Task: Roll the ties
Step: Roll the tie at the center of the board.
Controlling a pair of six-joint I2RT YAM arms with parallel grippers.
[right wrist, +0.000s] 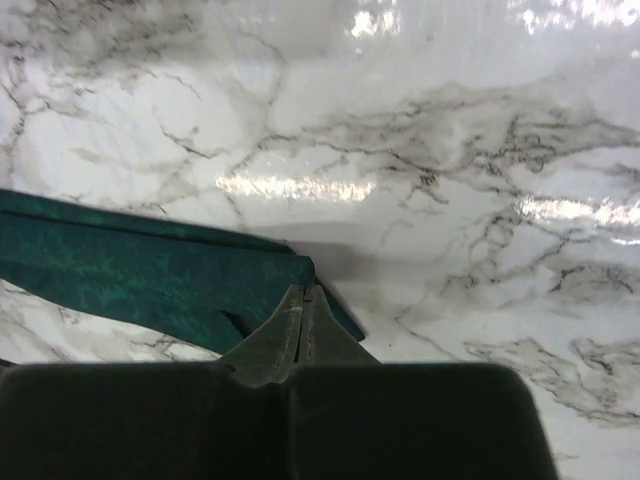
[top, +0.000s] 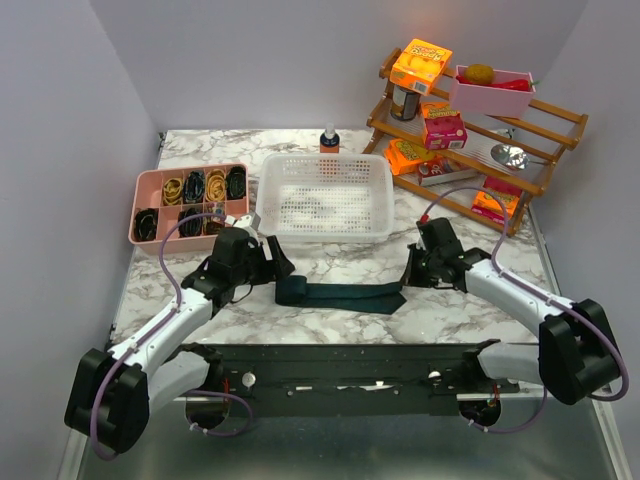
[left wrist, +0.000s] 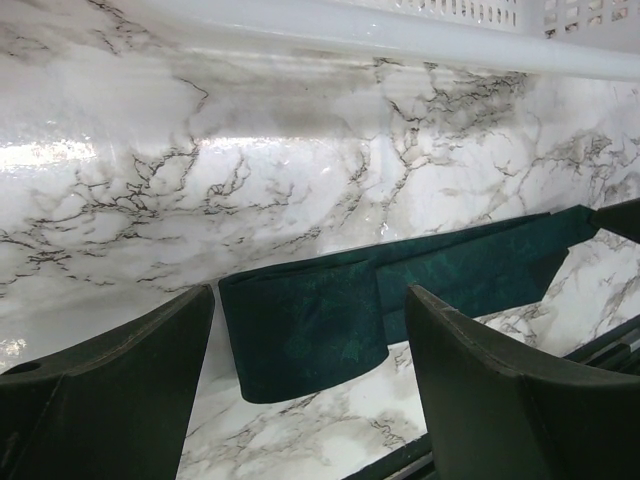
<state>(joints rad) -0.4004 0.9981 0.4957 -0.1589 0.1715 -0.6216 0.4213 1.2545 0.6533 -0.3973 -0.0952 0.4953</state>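
The dark teal tie (top: 340, 295) lies flat across the marble table in front of the white basket (top: 325, 236). Its left end is turned over into a short raised loop (left wrist: 300, 330). My left gripper (top: 274, 268) hovers at that end, open wide, and in the left wrist view the gripper (left wrist: 310, 300) has one finger on each side of the loop without touching it. My right gripper (top: 410, 272) is down at the tie's right end (right wrist: 150, 270). In the right wrist view the gripper (right wrist: 303, 290) is shut, its tips pinching the edge of the fabric.
A pink divided tray (top: 190, 205) of coiled bands sits at the back left. A wooden rack (top: 470, 130) with boxes, a pink bin and a spoon stands back right, and a small bottle (top: 329, 138) is behind the basket. The basket rim (left wrist: 400, 35) runs close behind the left gripper.
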